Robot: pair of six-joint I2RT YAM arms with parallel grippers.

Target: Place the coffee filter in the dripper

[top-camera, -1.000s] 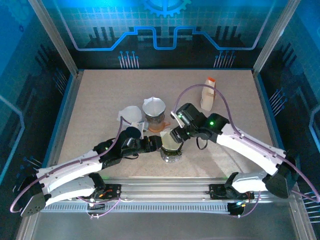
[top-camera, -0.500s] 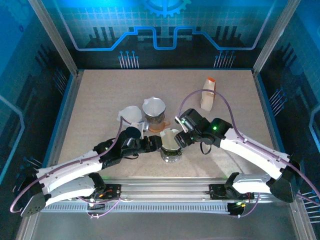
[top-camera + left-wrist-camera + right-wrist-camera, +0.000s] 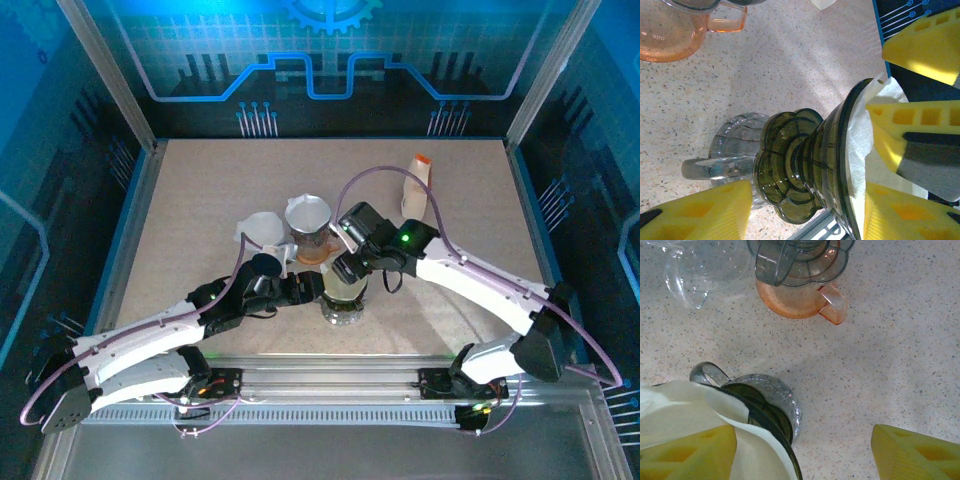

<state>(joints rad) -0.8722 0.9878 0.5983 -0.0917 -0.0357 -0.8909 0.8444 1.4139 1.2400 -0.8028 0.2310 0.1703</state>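
Item: white paper coffee filter point(image 3: 860, 142), lying inside the mouth of the dripper, its upper edge standing proud of the rim on one side.
Receiver: dark olive-green ribbed glass dripper point(image 3: 795, 165), seated on a clear glass server with a handle point(image 3: 732, 142), near the front of the speckled desk point(image 3: 890, 365) between the two arms.
Right hand point(image 3: 804, 437): spread wide, nothing pinched. One yellow finger rests on the paper inside the cone; the other stands outside the rim.
Left hand point(image 3: 807, 205): fingers set to either side of the dripper's wall, one inside the mouth. Whether they bear on the glass cannot be told.
Step, as judged: seating the filter; it is in, but not yet flat to the wall.
Method advised: press lightly down the cone wall, keep the dripper braced so that it does not tip off its server, then lift straight up so that the paper is not dragged out.
Edges: the dripper rim under the paper; the metal front rail point(image 3: 330, 375) close in front of the server.
Neighbours: a grey glass dripper point(image 3: 800, 260) on an orange-tinted glass server point(image 3: 795, 302) just beyond; a clear glass vessel point(image 3: 705, 270) beside those; a white bottle with an orange cap point(image 3: 420, 190) well apart.
Open room: bare desk to the right of the server, so withdrawing up and to the right looks safest.
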